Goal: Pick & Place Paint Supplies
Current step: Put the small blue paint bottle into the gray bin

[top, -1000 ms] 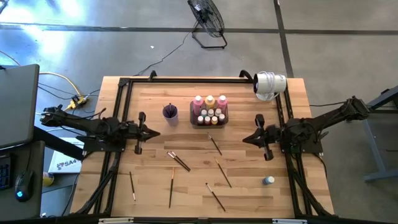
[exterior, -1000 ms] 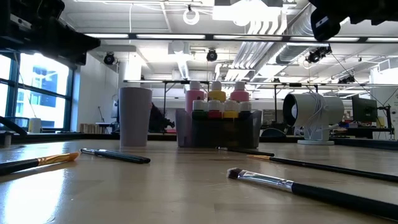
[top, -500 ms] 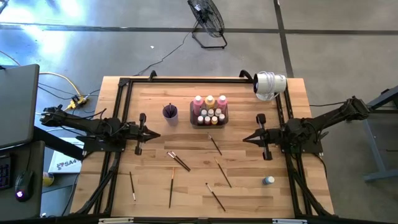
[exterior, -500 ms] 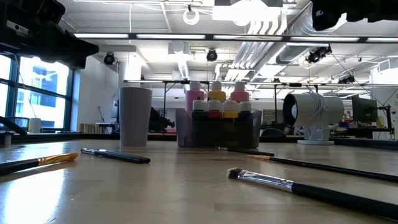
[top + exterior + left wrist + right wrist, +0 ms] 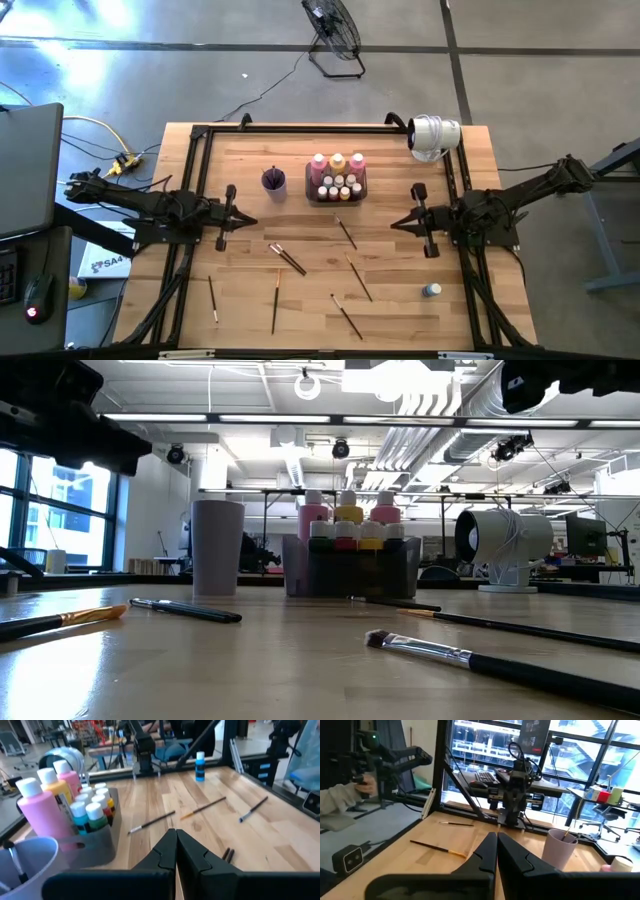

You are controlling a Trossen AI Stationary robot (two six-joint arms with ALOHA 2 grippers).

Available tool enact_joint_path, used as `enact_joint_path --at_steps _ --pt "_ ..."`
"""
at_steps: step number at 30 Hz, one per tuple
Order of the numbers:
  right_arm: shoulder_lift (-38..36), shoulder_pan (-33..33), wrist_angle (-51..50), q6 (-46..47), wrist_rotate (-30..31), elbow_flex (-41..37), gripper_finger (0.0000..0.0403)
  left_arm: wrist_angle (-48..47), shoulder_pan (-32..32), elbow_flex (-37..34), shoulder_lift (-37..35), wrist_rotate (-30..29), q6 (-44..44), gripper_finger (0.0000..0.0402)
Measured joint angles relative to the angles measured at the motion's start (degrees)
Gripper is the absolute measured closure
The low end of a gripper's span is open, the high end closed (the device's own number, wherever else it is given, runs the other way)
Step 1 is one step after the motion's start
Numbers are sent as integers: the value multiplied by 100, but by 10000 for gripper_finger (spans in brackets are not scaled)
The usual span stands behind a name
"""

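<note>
Lying scattered, paintbrushes [image 5: 288,259], purple cup [image 5: 274,181] beside tray [image 5: 336,196]

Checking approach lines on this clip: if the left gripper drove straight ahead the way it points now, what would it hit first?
Probably nothing on the table. The left gripper, shut, points across at the right gripper; the strip between looks bare but for a paintbrush lying flat well below, the tray lying just off it.

My table [image 5: 250,290] is pale butcher-block wood with a smooth, slightly shiny finish. The tray [image 5: 107,837] looks like matt grey plastic, and the paint bottles [image 5: 42,812] like smooth plastic with glossy white caps. My fingers [image 5: 192,857] are matt black plastic.
</note>
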Motion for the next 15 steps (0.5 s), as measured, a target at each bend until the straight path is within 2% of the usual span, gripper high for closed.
enact_joint_path --at_steps 8,11,15 --pt "0 -1 19 -45 -77 0 399 -19 0 2 -2 0 -1 401" --pt "0 1 263 -243 -52 0 399 59 -1 2 0 -2 40 401" --pt "0 1 642 -27 -44 -2 399 95 -1 2 0 -9 321 401"
